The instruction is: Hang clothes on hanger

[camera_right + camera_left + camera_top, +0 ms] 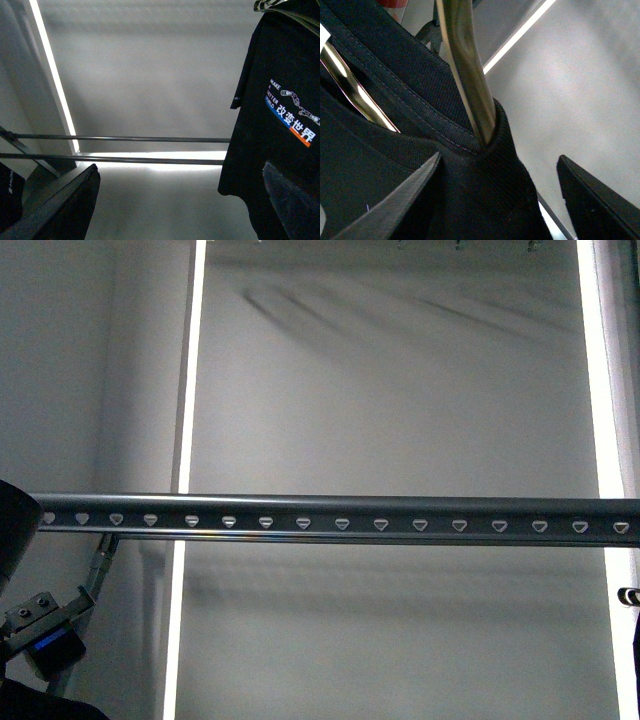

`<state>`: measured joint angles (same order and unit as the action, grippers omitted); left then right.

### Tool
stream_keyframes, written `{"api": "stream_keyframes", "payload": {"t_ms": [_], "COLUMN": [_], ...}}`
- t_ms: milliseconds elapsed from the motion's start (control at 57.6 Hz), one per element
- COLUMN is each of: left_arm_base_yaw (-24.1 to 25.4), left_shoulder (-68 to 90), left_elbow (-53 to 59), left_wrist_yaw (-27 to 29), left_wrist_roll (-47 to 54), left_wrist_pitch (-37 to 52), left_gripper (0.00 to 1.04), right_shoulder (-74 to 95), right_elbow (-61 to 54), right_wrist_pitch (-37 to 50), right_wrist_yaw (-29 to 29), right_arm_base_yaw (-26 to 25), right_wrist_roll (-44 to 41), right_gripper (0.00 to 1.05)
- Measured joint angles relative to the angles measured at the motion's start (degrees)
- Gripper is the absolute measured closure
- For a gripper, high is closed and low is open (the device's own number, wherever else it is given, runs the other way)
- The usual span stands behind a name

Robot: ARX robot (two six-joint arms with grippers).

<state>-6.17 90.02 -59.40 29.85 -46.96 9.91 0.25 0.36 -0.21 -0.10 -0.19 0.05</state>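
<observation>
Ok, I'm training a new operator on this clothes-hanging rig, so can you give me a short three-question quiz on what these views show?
1. True or false: in the front view, a garment hangs from the middle of the hanger rail.
2. In the left wrist view, what rises from the collar of the black clothes? A) a wooden peg B) a shiny metal hook C) a rope
3. In the right wrist view, what sits between the fingers of the right gripper?

Key: 1 false; 2 B; 3 nothing, it is open.
</observation>
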Motion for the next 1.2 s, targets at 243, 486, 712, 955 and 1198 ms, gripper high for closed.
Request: {"api": "stream_keyframes", "payload": {"t_ms": [243,486,712,955,1198], "left_arm_base_yaw": [-0.7,0.1,-0.5,4.4,6.0], "left_shoulder": [-2.8,-14.1,-21.1,-21.5,-20.8], "left_elbow": [1.8,12.9,17.2,16.8,10.9], "left_wrist_yaw": [-6.4,-21.1,-32.8,-57.8,-62.0], "left_wrist_roll": [7.8,13.9,26.0,50.9,84.9], "left_wrist_pitch": [-2.4,-5.7,-6.5,-13.5,-9.5], "left_gripper": [0.82,1.00,1.00,1.00,1.00], "right_shoulder": [0.0,0.0,0.0,0.0,0.0], "right_elbow": [0.0,0.0,0.0,0.0,0.0], "right_wrist_pitch": [0.0,0.0,0.0,0.0,0.0], "right_wrist_yaw": [0.0,0.0,0.0,0.0,0.0], "right_arm_base_yaw": [0.0,0.0,0.0,0.0,0.0], "right_wrist_roll": [0.0,0.0,0.0,0.0,0.0], "right_gripper": [0.07,0.07,0.07,0.07,0.07]}}
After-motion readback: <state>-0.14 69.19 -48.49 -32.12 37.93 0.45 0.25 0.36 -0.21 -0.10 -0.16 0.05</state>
